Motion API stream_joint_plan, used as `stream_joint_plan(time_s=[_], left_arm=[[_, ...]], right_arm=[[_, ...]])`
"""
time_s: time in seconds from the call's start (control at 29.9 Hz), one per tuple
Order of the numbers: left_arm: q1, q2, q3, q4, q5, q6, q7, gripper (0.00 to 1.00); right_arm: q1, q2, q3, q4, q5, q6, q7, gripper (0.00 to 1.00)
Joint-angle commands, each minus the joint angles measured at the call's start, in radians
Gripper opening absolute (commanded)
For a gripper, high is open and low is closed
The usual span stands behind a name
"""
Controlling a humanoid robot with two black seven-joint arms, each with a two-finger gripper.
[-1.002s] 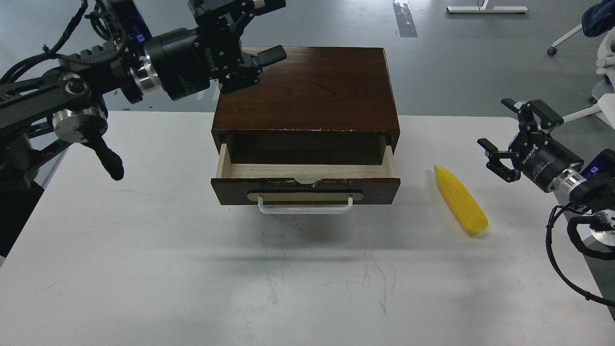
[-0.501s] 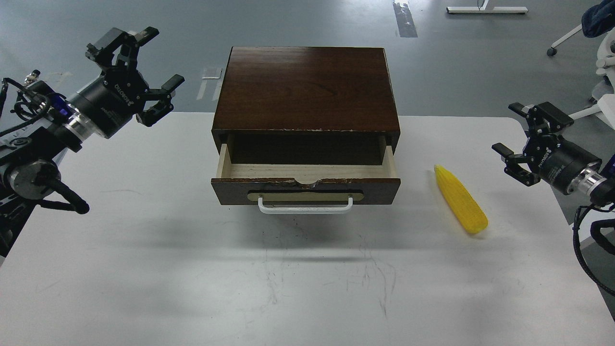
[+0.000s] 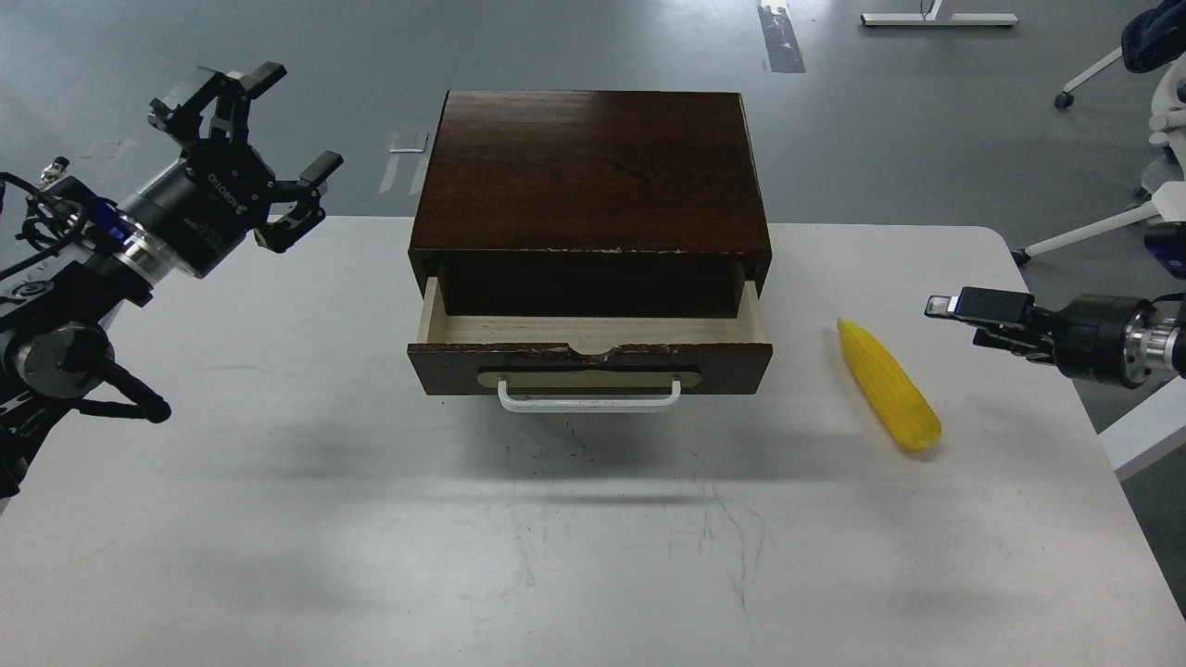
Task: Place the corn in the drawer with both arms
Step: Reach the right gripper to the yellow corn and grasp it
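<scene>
Right hand (image 3: 954, 308) just swung flat toward the corn (image 3: 888, 396), edge-on, so can't tell its grip. Left hand (image 3: 269, 130) hangs spread, drawer (image 3: 589, 352) open, pickup probably next.

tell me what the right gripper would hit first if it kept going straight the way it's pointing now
The right gripper points at a downward slant toward the robot's left. Straight on, it would probably pass just beyond the pointed tip of the corn and first meet the table top, short of the drawer. Depth and height are unclear from this one view.
</scene>
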Motion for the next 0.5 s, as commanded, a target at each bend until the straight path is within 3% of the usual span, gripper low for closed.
stream_joint_plan(time_s=[0.0,0.47], left_arm=[[-0.002,0.000,-0.003,-0.003,0.000,-0.019,0.000,0.98],[0.000,-0.003,-0.003,-0.006,0.002,-0.024,0.000,0.98]], right_arm=[[0.026,0.050,-0.099,-0.012,-0.064,-0.054,0.000,1.00],[0.087,0.180,-0.312,-0.086,-0.079,-0.183,0.000,0.97]])
